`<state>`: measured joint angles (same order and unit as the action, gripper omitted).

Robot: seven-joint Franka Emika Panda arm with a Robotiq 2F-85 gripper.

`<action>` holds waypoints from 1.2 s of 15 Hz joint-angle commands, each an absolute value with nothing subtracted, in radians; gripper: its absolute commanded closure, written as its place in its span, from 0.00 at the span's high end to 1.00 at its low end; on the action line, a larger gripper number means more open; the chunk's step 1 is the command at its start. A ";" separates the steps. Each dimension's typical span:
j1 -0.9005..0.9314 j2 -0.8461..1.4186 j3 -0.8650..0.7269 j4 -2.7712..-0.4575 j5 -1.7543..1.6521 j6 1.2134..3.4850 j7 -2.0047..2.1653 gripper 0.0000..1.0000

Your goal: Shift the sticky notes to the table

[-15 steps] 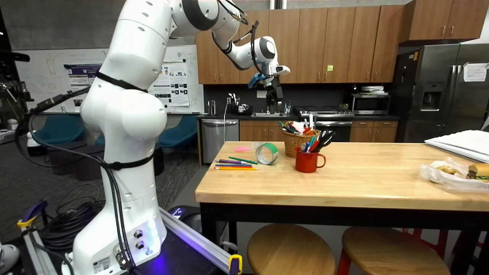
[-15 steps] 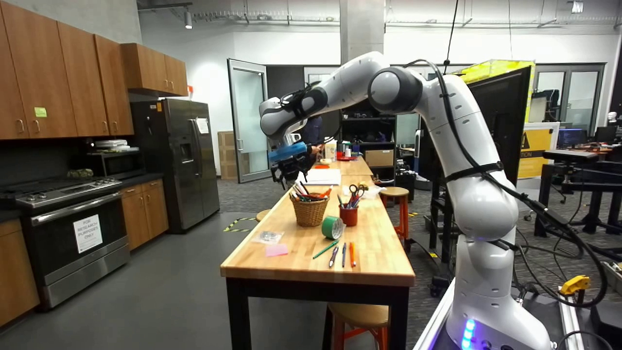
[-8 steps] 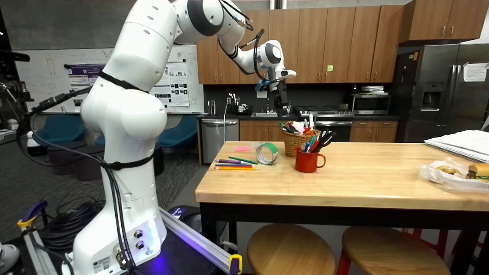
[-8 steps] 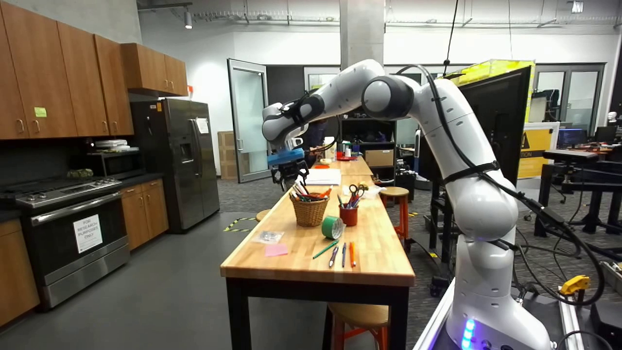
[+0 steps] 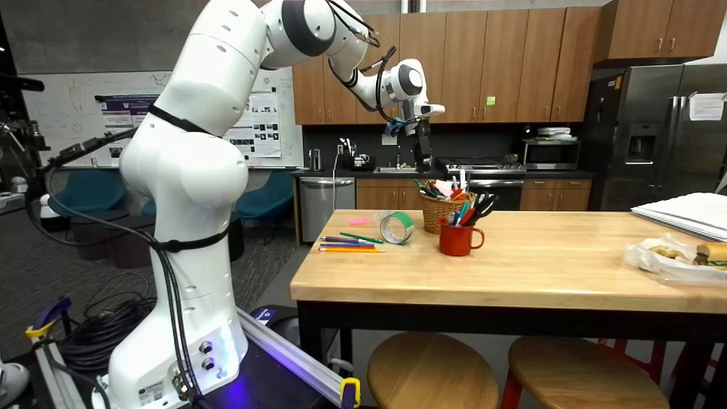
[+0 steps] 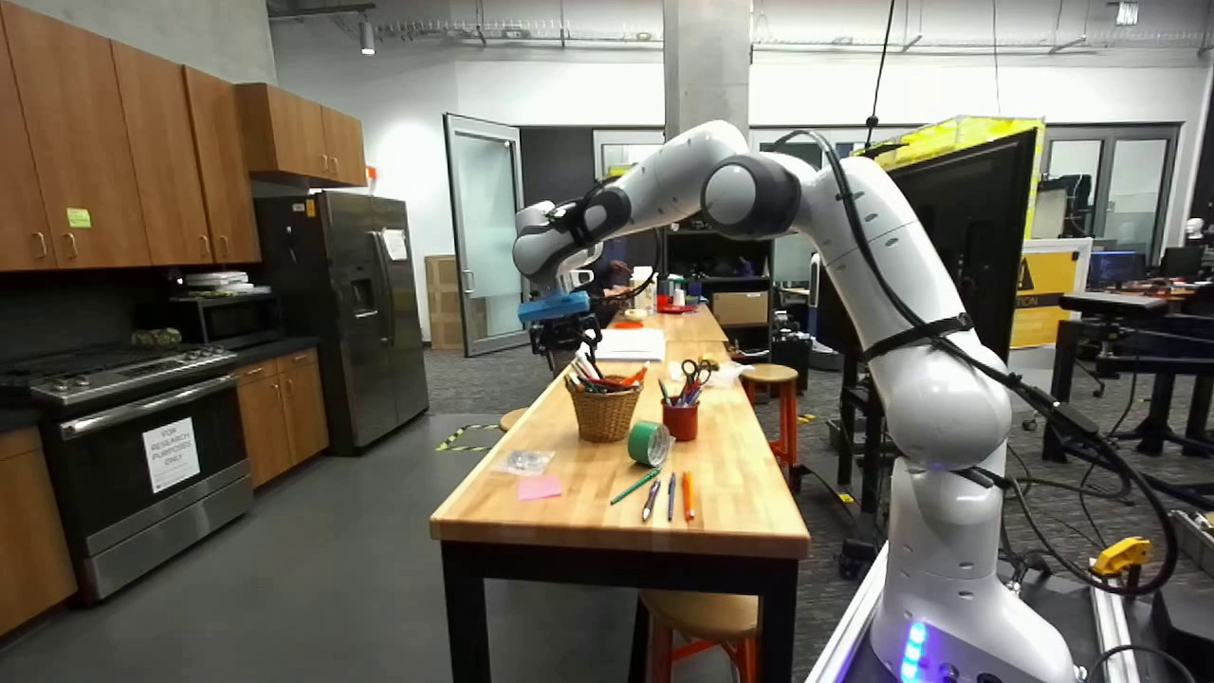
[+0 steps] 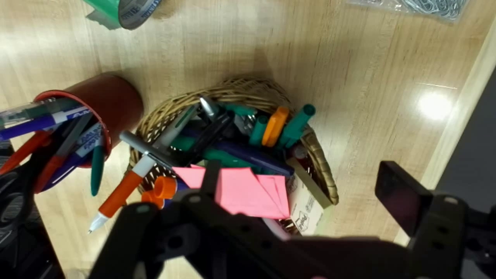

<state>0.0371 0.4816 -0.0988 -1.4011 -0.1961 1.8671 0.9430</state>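
Observation:
A yellowish Post-it pad [image 7: 304, 197] stands on edge in the wicker basket [image 7: 321, 166], at its rim, in the wrist view. Pink sticky notes [image 7: 248, 190] lie beside it over the pens. The basket stands on the light wood table [image 5: 539, 261] in both exterior views [image 5: 434, 213] [image 6: 607, 415]. A flat pink note [image 6: 539, 488] lies on the table near its end. My gripper [image 7: 300, 170] is open and empty above the basket. One finger overlaps the pink notes in the wrist view; the other is over the table beyond the rim. It hangs above the table in both exterior views [image 5: 422, 156] [image 6: 566, 346].
A red mug [image 5: 456, 240] with scissors and pens stands beside the basket. A green tape roll [image 6: 650, 443], several pens [image 6: 671, 498] and a bag of paper clips [image 6: 524, 462] lie near the table end. A notebook [image 5: 693, 213] and wrapped food [image 5: 670, 258] lie farther along.
My gripper has moved lower, and to the right in an exterior view, closer over the basket. It has turned from tilted to more upright. The objects on the table have not moved.

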 commanded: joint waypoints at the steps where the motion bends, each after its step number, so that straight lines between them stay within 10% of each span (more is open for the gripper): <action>1: 0.044 0.483 -0.108 -1.397 -0.191 1.864 0.942 1.00; 18: 0.045 0.586 -0.132 -1.289 -0.202 1.895 0.965 1.00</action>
<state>0.0382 0.5412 -0.1133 -1.3580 -0.1973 1.8971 0.9497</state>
